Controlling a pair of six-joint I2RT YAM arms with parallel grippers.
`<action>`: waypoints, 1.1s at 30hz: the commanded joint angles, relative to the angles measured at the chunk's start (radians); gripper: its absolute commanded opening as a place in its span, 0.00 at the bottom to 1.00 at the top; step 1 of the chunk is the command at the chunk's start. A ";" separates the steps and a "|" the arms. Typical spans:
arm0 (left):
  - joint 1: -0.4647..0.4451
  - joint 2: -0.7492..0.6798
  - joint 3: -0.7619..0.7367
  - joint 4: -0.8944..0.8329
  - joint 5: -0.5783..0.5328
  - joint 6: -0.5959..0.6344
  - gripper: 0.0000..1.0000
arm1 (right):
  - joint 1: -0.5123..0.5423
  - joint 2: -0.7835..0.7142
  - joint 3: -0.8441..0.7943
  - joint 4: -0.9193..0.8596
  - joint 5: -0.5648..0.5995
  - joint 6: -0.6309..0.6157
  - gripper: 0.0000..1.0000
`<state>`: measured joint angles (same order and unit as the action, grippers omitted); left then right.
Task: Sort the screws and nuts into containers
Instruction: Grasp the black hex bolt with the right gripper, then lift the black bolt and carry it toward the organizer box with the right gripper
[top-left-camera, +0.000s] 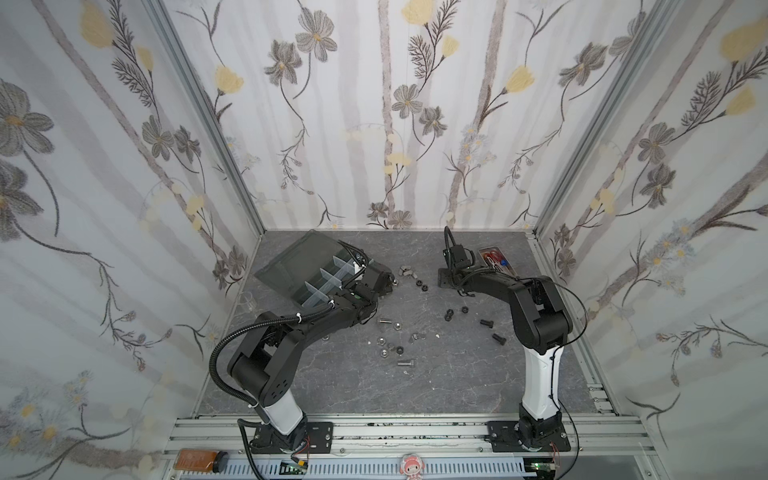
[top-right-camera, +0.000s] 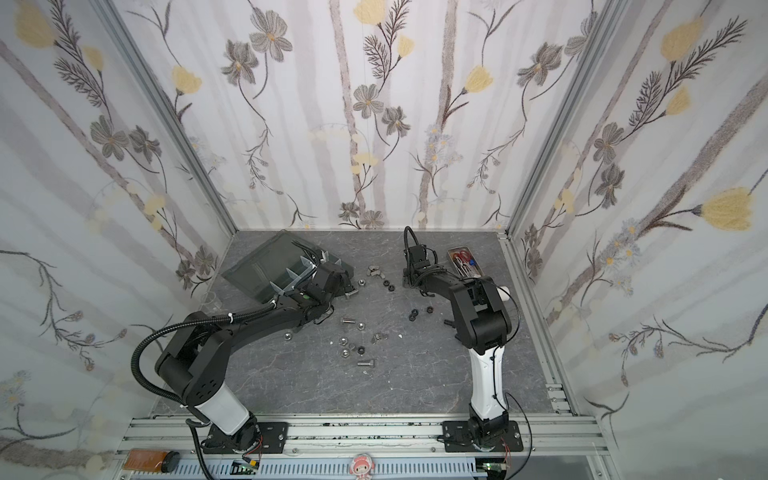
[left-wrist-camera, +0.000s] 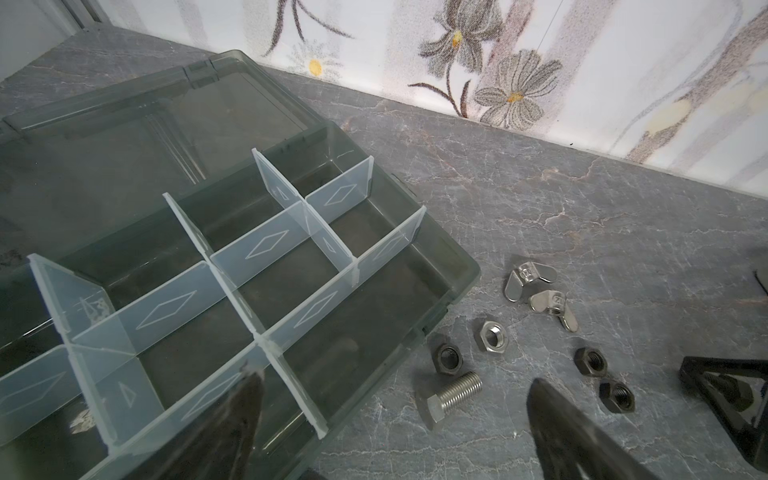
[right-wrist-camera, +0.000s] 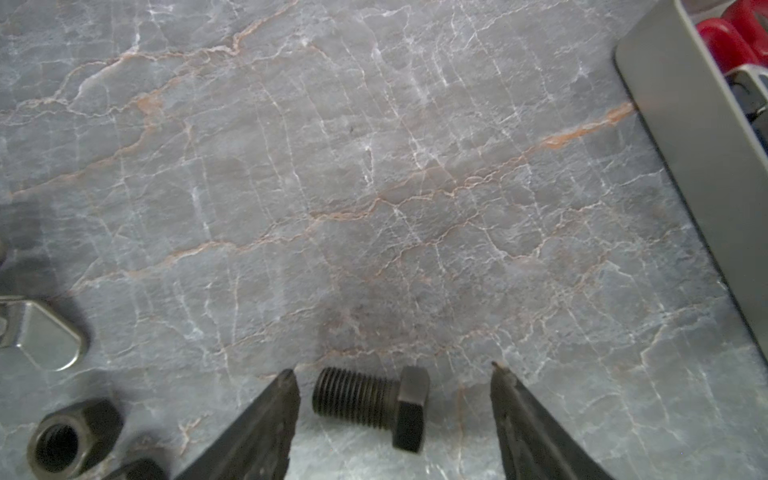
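Two wing nuts (left-wrist-camera: 524, 281), three black nuts (left-wrist-camera: 449, 360) near box (left-wrist-camera: 457, 266)

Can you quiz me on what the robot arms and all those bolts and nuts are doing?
1. True or false: a black bolt lies between the tips of the open right pincer.
2. What sits in the metal tray? A) red-handled scissors B) a spoon C) a banana
3. In the left wrist view, how many silver wing nuts lie beside the organizer box?
Key: 1 true; 2 A; 3 two.
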<state>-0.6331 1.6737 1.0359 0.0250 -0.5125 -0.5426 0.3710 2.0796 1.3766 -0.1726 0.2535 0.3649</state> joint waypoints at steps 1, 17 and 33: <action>0.001 0.001 0.011 -0.012 -0.018 -0.015 1.00 | -0.003 0.013 0.013 -0.014 0.017 0.006 0.68; 0.000 -0.059 -0.008 -0.027 -0.012 -0.032 1.00 | 0.007 0.042 0.049 -0.068 0.017 0.014 0.56; 0.000 -0.147 -0.054 -0.061 -0.007 -0.049 1.00 | 0.007 0.059 0.062 -0.070 0.007 0.023 0.36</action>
<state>-0.6331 1.5475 0.9909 -0.0269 -0.5114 -0.5705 0.3786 2.1315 1.4349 -0.2157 0.2607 0.3771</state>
